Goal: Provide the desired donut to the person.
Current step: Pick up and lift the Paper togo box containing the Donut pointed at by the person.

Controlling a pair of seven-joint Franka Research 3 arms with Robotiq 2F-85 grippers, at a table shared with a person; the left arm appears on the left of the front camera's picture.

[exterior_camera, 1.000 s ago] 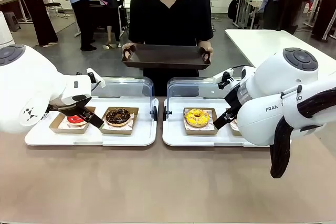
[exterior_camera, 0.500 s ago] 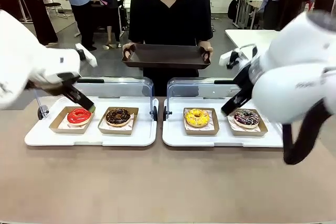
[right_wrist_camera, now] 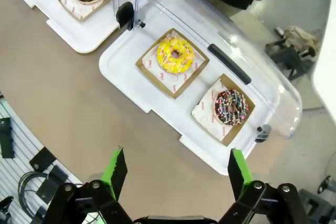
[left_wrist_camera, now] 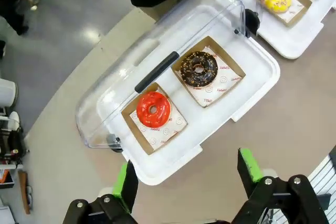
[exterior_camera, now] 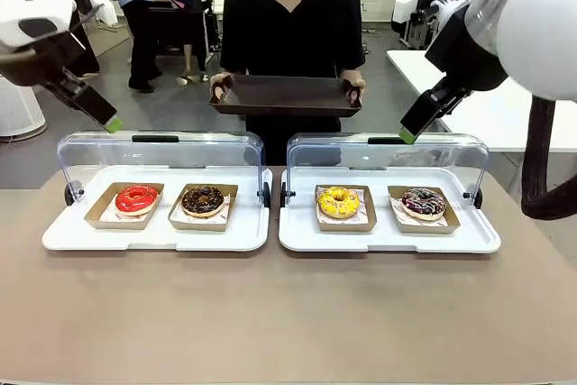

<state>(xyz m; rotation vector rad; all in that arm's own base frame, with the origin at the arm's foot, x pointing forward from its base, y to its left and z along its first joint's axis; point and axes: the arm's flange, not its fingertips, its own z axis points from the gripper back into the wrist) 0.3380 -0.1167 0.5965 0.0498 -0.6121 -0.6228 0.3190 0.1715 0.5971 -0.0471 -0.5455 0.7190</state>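
Nothing is being handed over yet: the red donut (exterior_camera: 136,197), the chocolate donut (exterior_camera: 203,198), the yellow donut (exterior_camera: 338,201) and the sprinkled donut (exterior_camera: 423,202) are all sitting in their cardboard boxes (exterior_camera: 97,210) on the white trays (exterior_camera: 153,239) on the tabletop (exterior_camera: 288,313), with the clear lids (exterior_camera: 162,149) standing tipped back behind them. The person (exterior_camera: 290,24) is standing at the far side, holding out a dark tray (exterior_camera: 285,95) that is looking empty. The left tool (left_wrist_camera: 186,169) and the right tool (right_wrist_camera: 176,165) are hanging high above the trays, both spread wide and gripping nothing. Picking, carrying and placing are all remaining. Nothing is showing which donut is wanted: the bare hands (exterior_camera: 219,89) are gripping the dark tray, not pointing. Its floor is lying at a shallow angle and is hard to check fully.
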